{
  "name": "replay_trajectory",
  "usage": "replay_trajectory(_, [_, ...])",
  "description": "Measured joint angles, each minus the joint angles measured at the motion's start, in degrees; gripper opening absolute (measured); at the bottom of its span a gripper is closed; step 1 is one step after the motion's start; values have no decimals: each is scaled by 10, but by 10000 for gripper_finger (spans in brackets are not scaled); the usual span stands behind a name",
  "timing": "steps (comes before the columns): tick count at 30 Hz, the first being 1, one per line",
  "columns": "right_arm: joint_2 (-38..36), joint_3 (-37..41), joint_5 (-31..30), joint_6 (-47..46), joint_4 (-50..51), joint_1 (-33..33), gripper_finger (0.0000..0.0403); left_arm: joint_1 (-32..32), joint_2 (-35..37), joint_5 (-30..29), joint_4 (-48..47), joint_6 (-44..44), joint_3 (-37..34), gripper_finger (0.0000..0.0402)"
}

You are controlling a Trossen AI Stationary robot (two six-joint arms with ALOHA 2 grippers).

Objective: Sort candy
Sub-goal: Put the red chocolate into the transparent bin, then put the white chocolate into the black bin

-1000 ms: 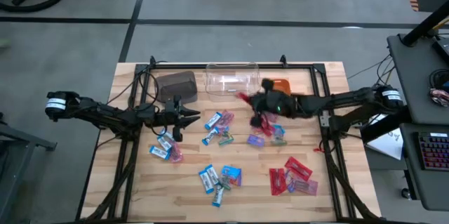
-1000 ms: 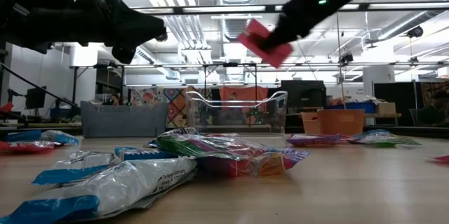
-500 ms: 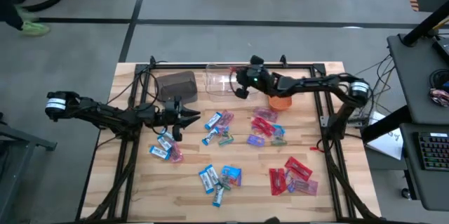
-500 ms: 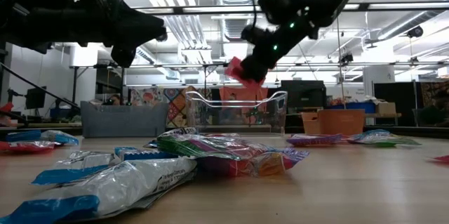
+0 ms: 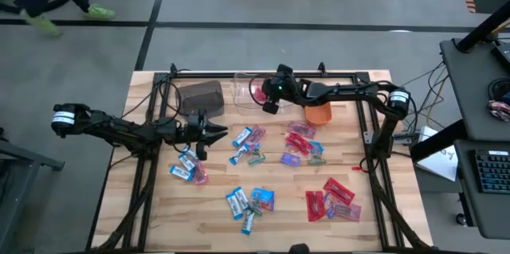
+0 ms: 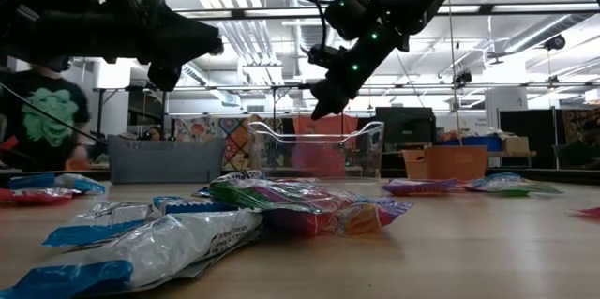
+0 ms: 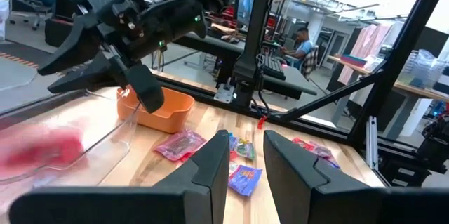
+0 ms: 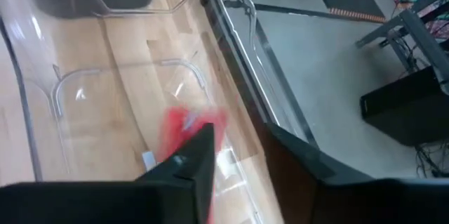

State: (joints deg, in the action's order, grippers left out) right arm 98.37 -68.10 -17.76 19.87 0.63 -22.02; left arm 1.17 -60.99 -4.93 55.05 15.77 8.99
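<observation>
My right gripper point(image 5: 269, 99) hangs open over the clear bin point(image 5: 249, 95) at the table's far edge. A red candy point(image 8: 188, 130) shows blurred below its fingers, inside the bin's walls and free of them; it is also a red blur in the left wrist view point(image 7: 42, 147). My left gripper point(image 5: 226, 134) hovers open and empty above the table's left middle. Loose candy lies on the wood: blue-and-white pieces point(image 5: 239, 201), red ones point(image 5: 330, 198), a mixed cluster point(image 5: 300, 147).
A dark grey bin point(image 5: 199, 95) stands left of the clear bin and an orange bin point(image 5: 319, 114) right of it. More candy lies under the left gripper point(image 5: 188, 167) and at the centre point(image 5: 247, 142). A person point(image 6: 42, 121) shows in the room beyond the table.
My right gripper has carried a red candy from above the table's centre toward the far edge and a little left, to over the clear bin. There it has opened and let go; the candy drops into the bin.
</observation>
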Motion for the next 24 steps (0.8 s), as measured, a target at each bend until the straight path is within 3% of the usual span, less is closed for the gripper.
replay_trajectory(6, [-28,0,29,-37,21,3,183,-3,0,33,0,6,0,81])
replay_trajectory(16, [-142,4,176,-163,173,57,177,-59,-13,35,-13,90,0,139])
replay_trajectory(24, [-212,19,193,-241,304,165,167,-121,-71,-95,-26,193,0,136])
